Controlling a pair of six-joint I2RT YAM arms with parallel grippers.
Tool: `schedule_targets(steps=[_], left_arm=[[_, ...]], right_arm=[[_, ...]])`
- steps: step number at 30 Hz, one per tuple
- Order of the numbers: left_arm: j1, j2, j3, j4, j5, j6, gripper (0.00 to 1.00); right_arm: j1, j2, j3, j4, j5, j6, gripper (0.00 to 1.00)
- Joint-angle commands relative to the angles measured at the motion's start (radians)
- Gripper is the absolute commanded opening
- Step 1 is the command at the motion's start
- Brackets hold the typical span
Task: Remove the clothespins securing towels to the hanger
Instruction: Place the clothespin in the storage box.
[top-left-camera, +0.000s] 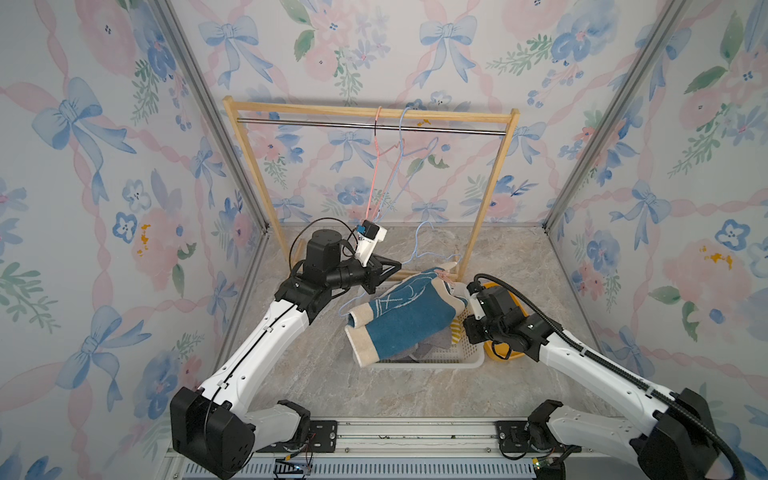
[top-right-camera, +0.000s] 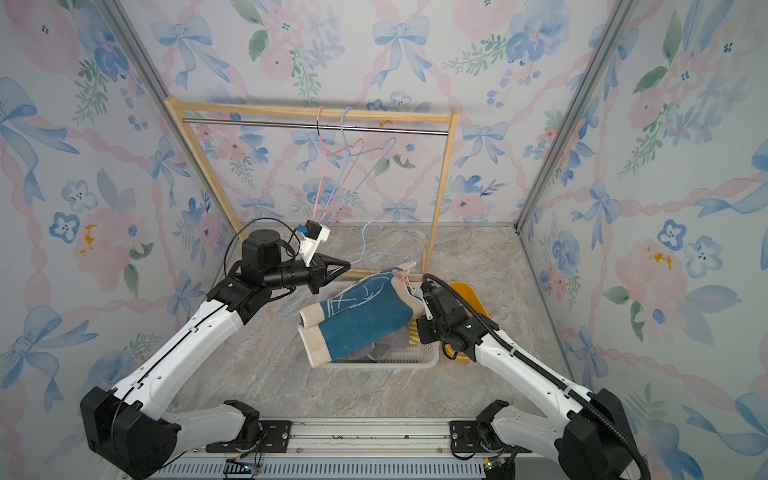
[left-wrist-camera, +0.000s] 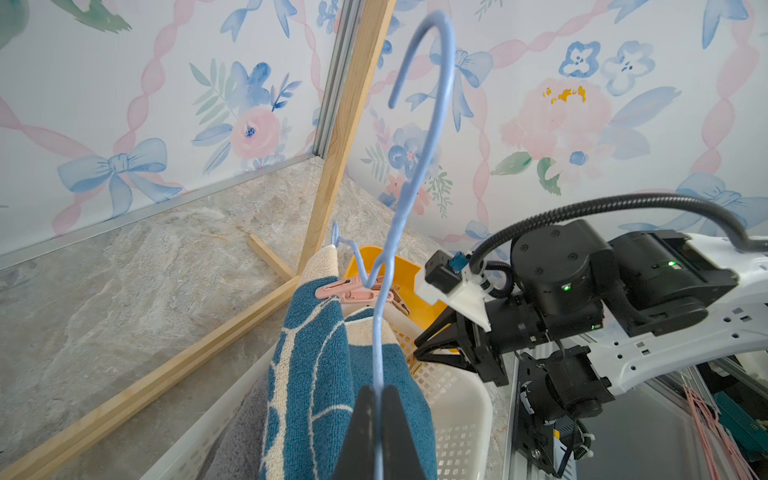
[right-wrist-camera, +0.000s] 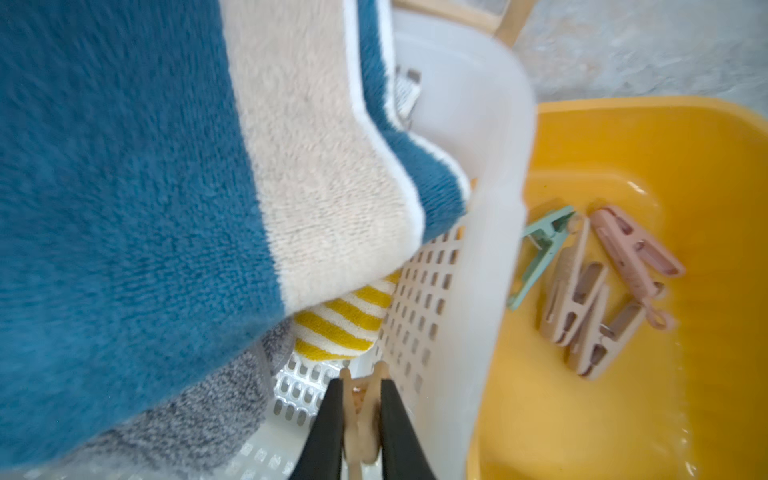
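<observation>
Blue towel (top-left-camera: 399, 320) is pinned to the hanger (left-wrist-camera: 376, 357) by a pink peg (left-wrist-camera: 347, 293), over the white basket (top-left-camera: 465, 361). The hanger is gripped by the left jaws, a tan peg (right-wrist-camera: 362, 415) by the right jaws.

Both top views looked down from high behind my arms' bases toward the wooden rack (top-left-camera: 311, 109). Both wrist cameras, very close, shared the white basket (left-wrist-camera: 465, 399) (right-wrist-camera: 478, 145).
</observation>
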Motion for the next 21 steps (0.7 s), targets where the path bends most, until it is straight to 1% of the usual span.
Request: schedule_targets(steps=[1,3,5,8,9,12,18,21], left_arm=[[0.008,-0.003,-0.004,0.041,0.009,-0.012,0.00],[0.008,-0.002,-0.006,0.042,0.009,-0.012,0.00],[0.007,-0.005,-0.005,0.042,0.010,-0.012,0.00],[0.007,-0.009,-0.008,0.044,0.011,-0.014,0.00],[0.008,-0.007,-0.008,0.044,0.012,-0.014,0.00],[0.007,-0.011,-0.008,0.044,0.013,-0.015,0.00],[0.008,-0.008,-0.010,0.045,0.022,-0.012,0.00],[0.009,-0.011,-0.012,0.045,0.024,-0.013,0.00]], right_arm=[[-0.109,-0.095,0.042,-0.043,-0.069,-0.003,0.12],[-0.199,-0.122,0.056,-0.066,-0.108,-0.018,0.12],[-0.292,-0.118,0.071,-0.090,-0.141,-0.035,0.11],[-0.389,-0.061,0.099,-0.115,-0.177,-0.063,0.10],[-0.406,-0.039,0.108,-0.121,-0.188,-0.067,0.09],[-0.426,0.028,0.124,-0.120,-0.197,-0.077,0.09],[-0.442,0.219,0.179,-0.182,-0.208,-0.147,0.10],[-0.444,0.287,0.201,-0.202,-0.199,-0.171,0.12]])
